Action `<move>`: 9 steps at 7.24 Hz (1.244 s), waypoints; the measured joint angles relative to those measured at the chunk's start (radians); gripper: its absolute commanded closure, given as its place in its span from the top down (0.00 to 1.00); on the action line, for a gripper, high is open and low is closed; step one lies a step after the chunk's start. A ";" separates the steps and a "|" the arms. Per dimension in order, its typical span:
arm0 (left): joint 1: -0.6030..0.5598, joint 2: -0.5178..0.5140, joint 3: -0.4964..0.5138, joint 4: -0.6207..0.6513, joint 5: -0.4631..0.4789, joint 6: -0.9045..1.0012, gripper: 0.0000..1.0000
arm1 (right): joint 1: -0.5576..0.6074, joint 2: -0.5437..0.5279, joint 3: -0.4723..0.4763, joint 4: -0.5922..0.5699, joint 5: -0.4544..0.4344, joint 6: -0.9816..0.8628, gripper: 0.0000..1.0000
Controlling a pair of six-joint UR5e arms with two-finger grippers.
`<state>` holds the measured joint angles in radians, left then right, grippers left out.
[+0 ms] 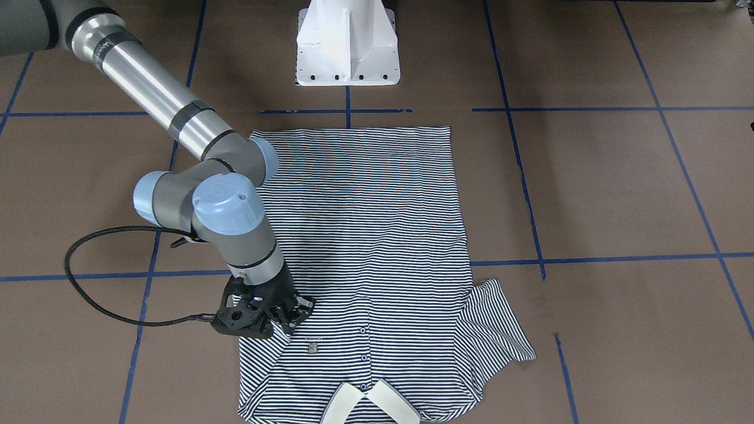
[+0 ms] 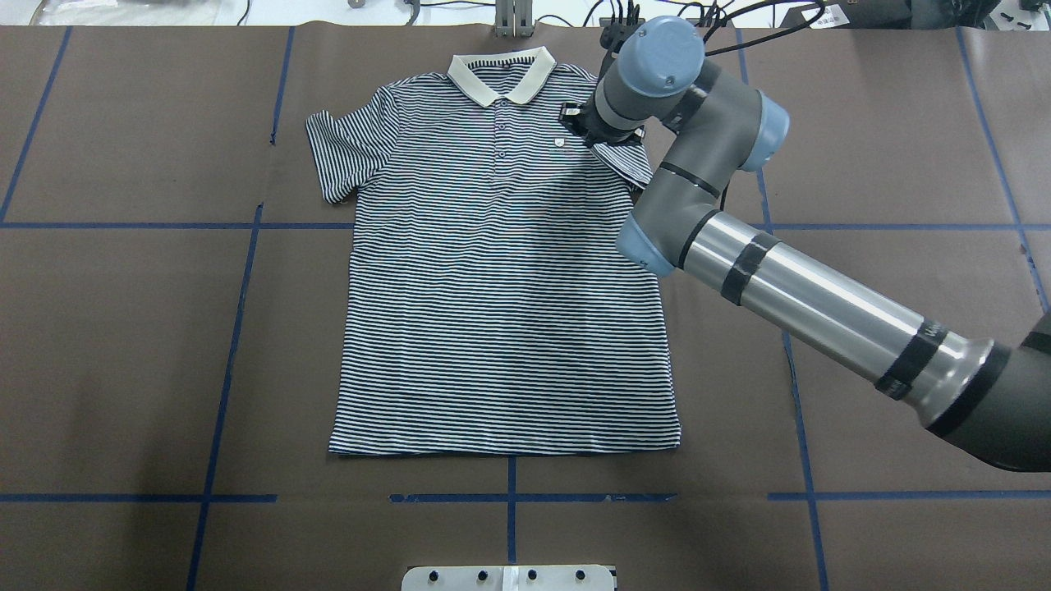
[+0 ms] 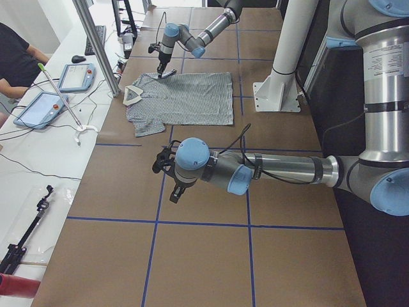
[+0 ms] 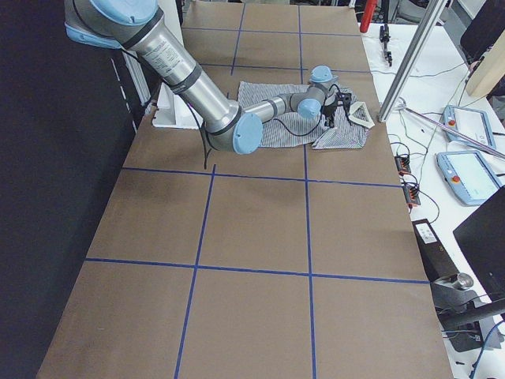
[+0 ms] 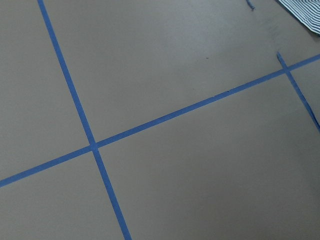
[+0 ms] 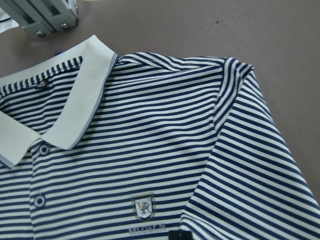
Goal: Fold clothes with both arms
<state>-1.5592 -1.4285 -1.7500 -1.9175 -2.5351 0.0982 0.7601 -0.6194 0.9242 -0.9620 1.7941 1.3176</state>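
Note:
The striped polo shirt [image 2: 501,287] lies flat and face up on the brown table, its cream collar [image 2: 501,72] at the far edge. One sleeve [image 2: 341,156] is spread out; the other [image 6: 255,165] is being folded in over the chest. My right gripper [image 1: 283,321] is drawing that sleeve in beside the chest patch [image 6: 143,206], shut on the sleeve's hem; only a dark fingertip [image 6: 176,235] shows in its wrist view. My left gripper [image 3: 169,185] hovers over bare table well away from the shirt. It is wide open.
The white pedestal base [image 1: 347,44] stands at the robot's side of the table. Blue tape lines [image 5: 95,145] cross the brown surface. Beyond the collar runs a white bench with tablets [image 3: 73,77], cables and a metal post [image 3: 96,45]; a person [image 3: 16,57] sits there.

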 measured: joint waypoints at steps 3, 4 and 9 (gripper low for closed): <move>0.000 0.000 -0.001 0.000 -0.004 0.000 1.00 | -0.012 0.119 -0.190 0.003 -0.088 0.001 0.00; 0.001 -0.002 0.000 -0.001 -0.007 0.000 1.00 | -0.013 0.136 -0.221 0.004 -0.107 -0.004 0.98; 0.036 -0.095 0.025 -0.089 -0.081 -0.147 1.00 | -0.007 0.024 0.018 -0.011 -0.118 0.001 1.00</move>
<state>-1.5232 -1.5240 -1.7249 -2.0066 -2.6157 -0.0492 0.7533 -0.5953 0.9426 -0.9734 1.6761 1.3188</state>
